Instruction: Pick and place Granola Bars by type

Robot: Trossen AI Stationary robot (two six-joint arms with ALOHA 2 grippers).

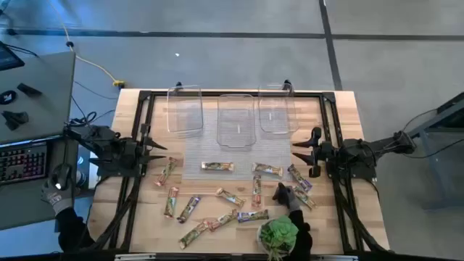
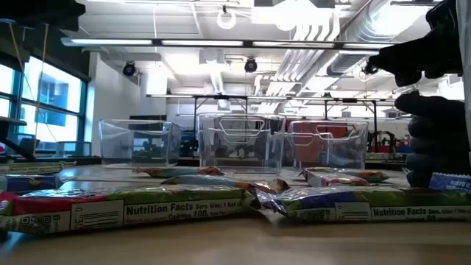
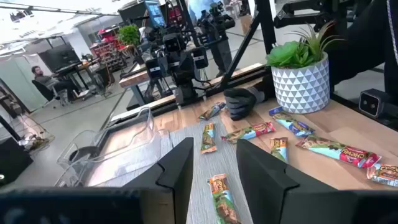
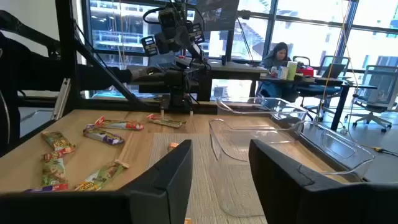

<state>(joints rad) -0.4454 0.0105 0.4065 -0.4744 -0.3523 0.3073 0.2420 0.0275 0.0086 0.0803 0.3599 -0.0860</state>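
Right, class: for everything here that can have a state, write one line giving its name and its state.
Left pincer: open, holding nothing, at the table's left edge.
Right pincer: open, holding nothing, at the right edge.
Three clear bins: upright, empty, side by side at the far edge.
Granola bars: lying flat, scattered, none in a bin.
Potted plant: upright at the near edge.
Gloved hand: resting among the bars.

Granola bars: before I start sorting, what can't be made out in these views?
- Granola bars: high view, wrapper print too small to read the type.
- Bar under the gloved hand: high view, partly covered by the glove.
- Clear bins: low view, floors hidden behind the near bars.
- Potted plant: high view, cut off at the bottom edge.
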